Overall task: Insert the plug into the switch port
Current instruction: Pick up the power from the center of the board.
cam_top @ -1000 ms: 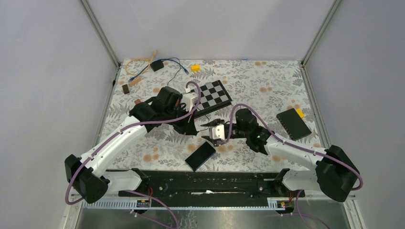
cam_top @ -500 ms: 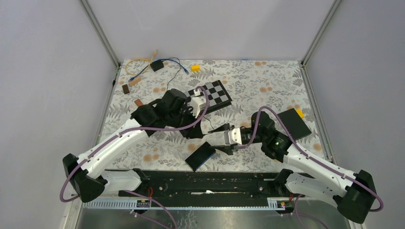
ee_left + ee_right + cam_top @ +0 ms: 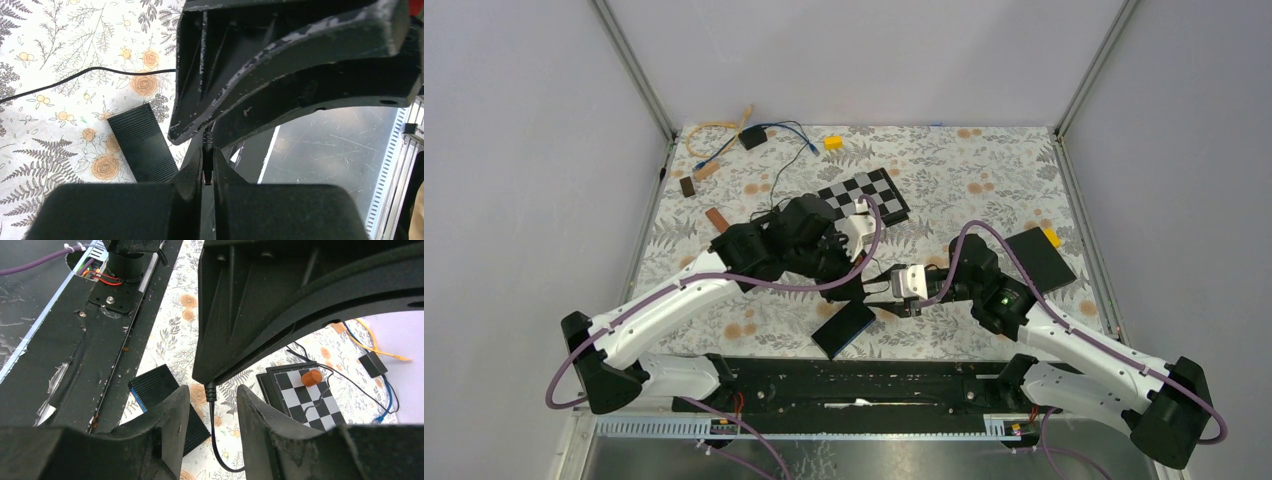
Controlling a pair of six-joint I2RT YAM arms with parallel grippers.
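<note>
Clamped between the tips of the left gripper (image 3: 207, 175): the plug (image 3: 207, 152), thin and black, showing just above the shut fingertips at lower centre of the left wrist view. From the right wrist, seen poking out of that gripper's tip at mid-frame, with its cable (image 3: 215, 440) curving down toward the bottom edge. Flanked there by the right gripper (image 3: 213, 402), fingers apart, one on each side of the plug and neither clearly touching it.

In the top view, both grippers tip to tip at centre frame, reaching in from the left and from the right.

Just below and left of them in that frame, flat on the counter (image 3: 984, 170): the switch (image 3: 844, 328), ribbed black with a blue edge, near the plug but not touching it. Port side not made out.

Further out: a checkerboard (image 3: 879, 190) above centre with an orange cylinder (image 3: 312, 377) on it, and a second black box (image 3: 1036, 260) at the right.
</note>
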